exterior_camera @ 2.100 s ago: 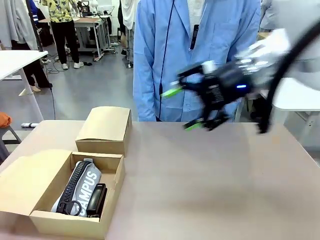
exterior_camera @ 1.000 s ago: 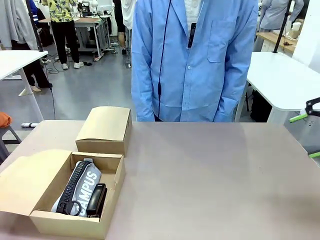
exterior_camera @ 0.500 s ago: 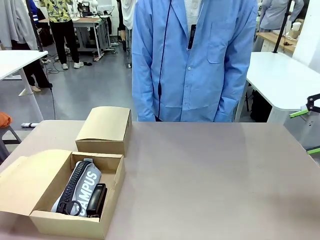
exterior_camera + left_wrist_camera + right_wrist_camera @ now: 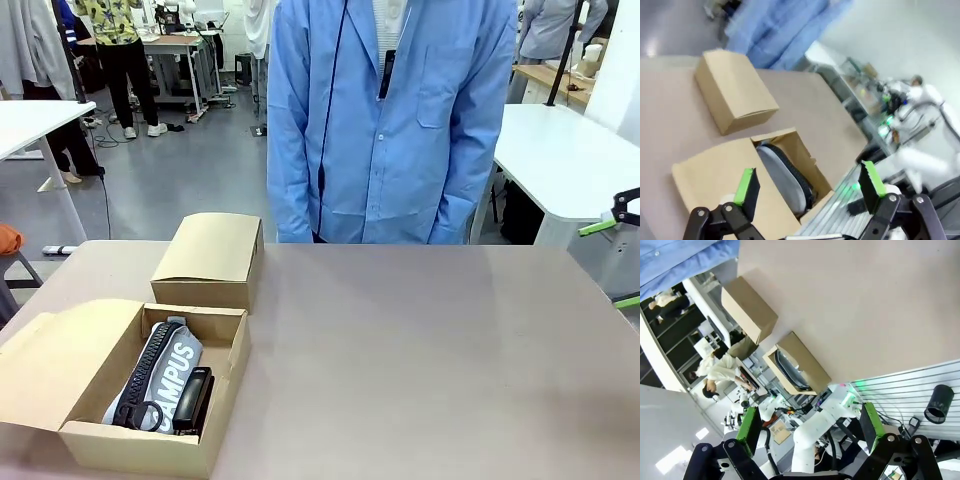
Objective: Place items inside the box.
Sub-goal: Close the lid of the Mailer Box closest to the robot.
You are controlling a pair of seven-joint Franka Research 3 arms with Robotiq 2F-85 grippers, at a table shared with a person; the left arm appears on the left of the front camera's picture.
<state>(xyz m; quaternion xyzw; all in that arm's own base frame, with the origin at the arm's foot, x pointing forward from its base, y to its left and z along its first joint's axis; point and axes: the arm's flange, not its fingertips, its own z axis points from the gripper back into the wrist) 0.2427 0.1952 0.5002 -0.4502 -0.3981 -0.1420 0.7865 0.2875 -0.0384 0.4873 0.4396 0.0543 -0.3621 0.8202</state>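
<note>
Right gripper [image 4: 622, 246] has pulled back from over the table — two seconds ago it hung mid-air in front of the person [image 4: 390, 120], now just its green fingertips peek in well to the right of the open box [image 4: 228, 390]. Barely moved over the last half second, so it looks parked. Jaws spread wide, nothing between them; the right wrist view confirms empty.

Left gripper [image 4: 810, 190] hovers off to the left of the open box, jaws also wide apart, holding nothing.

Inside the open box: grey CAMPUS pencil case [image 4: 165, 375] lying along its length, black stapler [image 4: 193, 398] touching its right side. Both unchanged across the sequence. Closed box [image 4: 210, 260] sits just behind the open one, towards the person.

Rest of the table [image 4: 420, 360] shows no loose items — my read: either packing is finished, or the robot waits for the person to supply the next item.
</note>
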